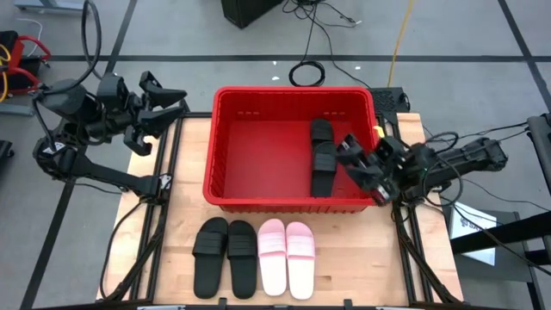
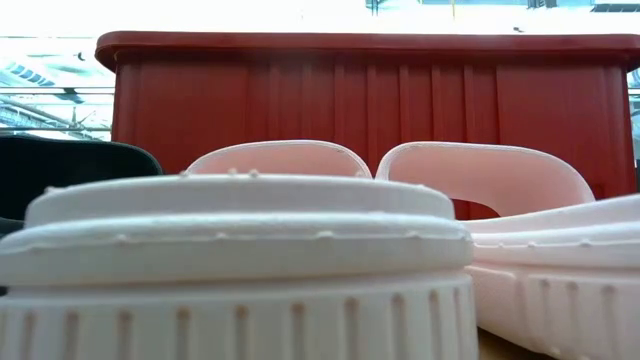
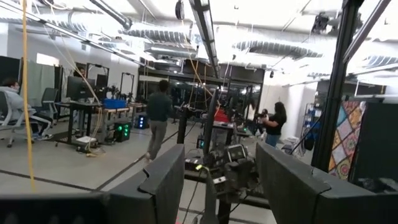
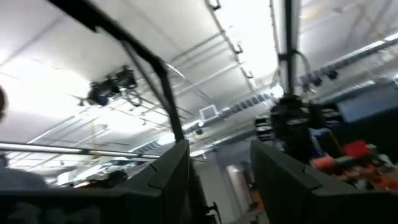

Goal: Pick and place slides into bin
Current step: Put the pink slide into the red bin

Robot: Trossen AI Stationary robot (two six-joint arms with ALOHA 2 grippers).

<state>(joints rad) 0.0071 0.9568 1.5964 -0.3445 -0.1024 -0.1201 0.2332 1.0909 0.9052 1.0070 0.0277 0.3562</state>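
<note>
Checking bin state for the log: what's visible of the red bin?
The bin is a large red rectangular plastic crate with a rolled rim, ribbed sides and perforated walls, sitting upright across the table's far half. Two black slides lie inside along its right wall. The right gripper hangs over its right edge, fingers apart; it is not touching the bin.

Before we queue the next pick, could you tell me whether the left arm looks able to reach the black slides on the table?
Probably yes: the black slides lie uncovered on the table, and the left end effector is open, empty, with nothing between.
</note>
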